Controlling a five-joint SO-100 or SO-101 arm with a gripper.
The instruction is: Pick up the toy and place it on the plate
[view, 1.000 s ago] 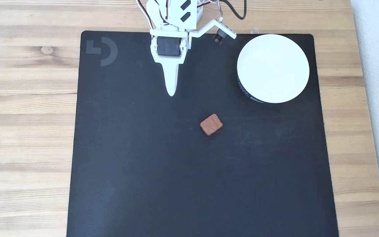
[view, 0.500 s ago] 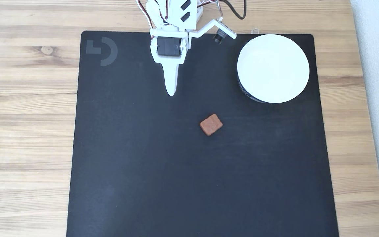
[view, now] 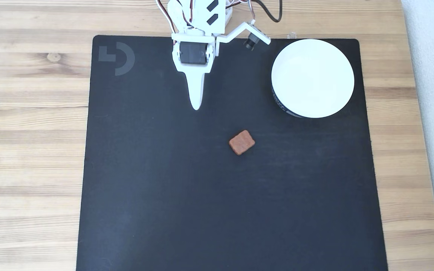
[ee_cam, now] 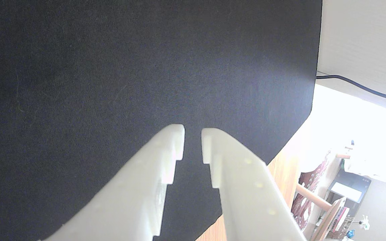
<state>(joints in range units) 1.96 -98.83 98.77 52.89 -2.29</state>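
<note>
The toy [view: 242, 142], a small reddish-brown block, lies on the black mat a little right of centre in the fixed view. The white plate [view: 313, 78] sits at the mat's upper right corner with nothing on it. My white gripper [view: 196, 107] points down the picture from the arm at the top. Its tip is up and left of the toy and well apart from it. In the wrist view the gripper [ee_cam: 193, 130] has only a narrow slit between its fingers and holds nothing, with bare mat beneath.
The black mat [view: 202, 207] covers most of the wooden table [view: 28, 131], and its lower half is bare. A grey logo [view: 117, 58] marks the mat's upper left corner. The wrist view has the mat's edge [ee_cam: 315, 83] and a room beyond.
</note>
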